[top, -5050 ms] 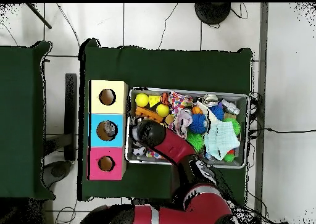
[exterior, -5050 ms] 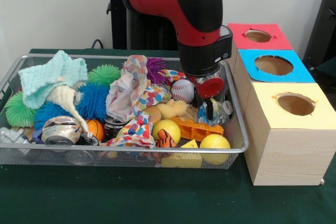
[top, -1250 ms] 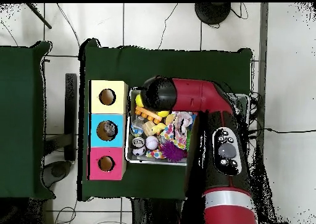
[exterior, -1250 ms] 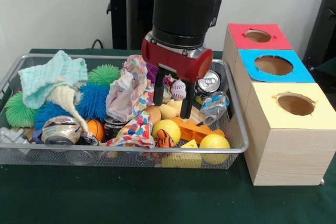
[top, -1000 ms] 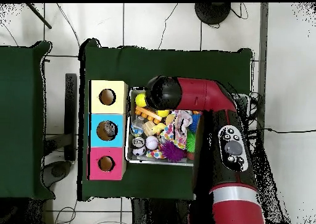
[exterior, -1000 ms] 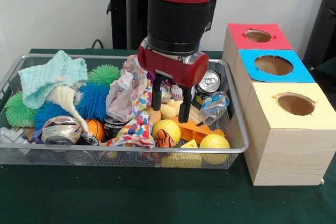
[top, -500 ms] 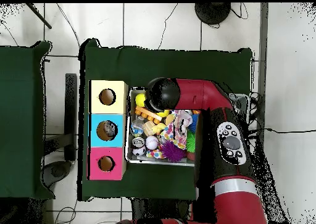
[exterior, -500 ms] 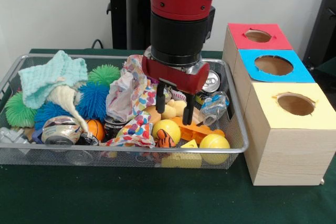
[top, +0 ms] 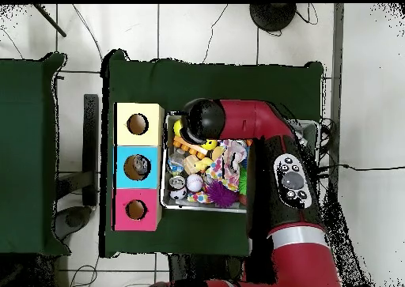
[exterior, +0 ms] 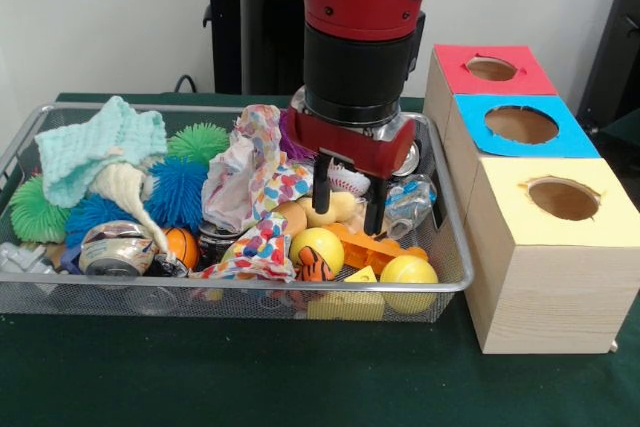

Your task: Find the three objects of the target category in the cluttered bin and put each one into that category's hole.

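- gripper (exterior: 348,197) hangs low over the boxes' end of the bin (exterior: 300,289), fingers apart and empty, probably lining up on a can (exterior: 404,157) that peeks out behind it against the rim
- another can (exterior: 112,249) lies at the bin's opposite end, near the front wall
- blue hole (exterior: 521,124) sits in the middle box, something grey in it visible from overhead
- versus half a second ago: wrist has shifted toward the boxes and now hides most of that can; clutter unchanged

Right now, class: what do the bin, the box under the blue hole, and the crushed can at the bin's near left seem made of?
The bin: silvery wire mesh, likely metal; you see through its weave. The box: pale wood, grain lines showing, with a matte blue card top around the hole. The crushed can: thin shiny metal, judging by its dented, reflective side.
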